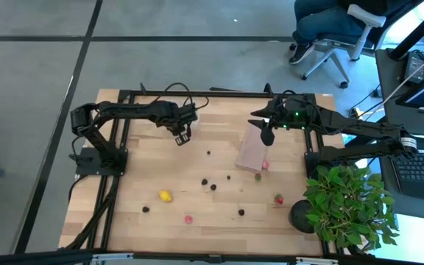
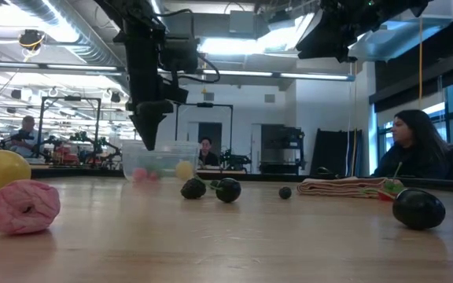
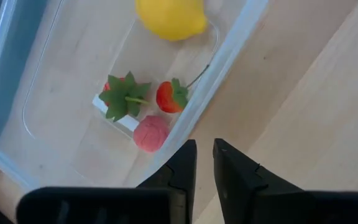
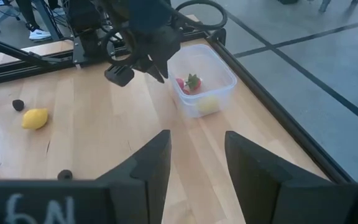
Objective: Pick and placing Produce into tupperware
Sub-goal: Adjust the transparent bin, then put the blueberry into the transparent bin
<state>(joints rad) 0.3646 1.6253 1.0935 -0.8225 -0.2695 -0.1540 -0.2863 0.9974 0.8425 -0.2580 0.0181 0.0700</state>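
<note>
Near edge of counter (image 1: 219, 213): yellow lemon (image 1: 165, 196), pink piece (image 1: 188, 218), dark berries scattered mid-counter. Farther back, left tool (image 3: 204, 163) fingers nearly closed, empty, hovering just beside tupperware (image 4: 202, 79) holding strawberries and a lemon. Right tool (image 4: 196, 163) open, empty, raised above folded pink cloth.

Tub (image 4: 202, 81) at the table's (image 1: 197, 177) far edge, holding a lemon (image 3: 169, 15), two strawberries (image 3: 171, 96) and a raspberry (image 3: 150, 132); left gripper (image 1: 182, 137) just beside it; folded pink cloth right of centre; loose fruit (image 1: 165, 195) nearer front; plant (image 1: 344, 202) front right.
</note>
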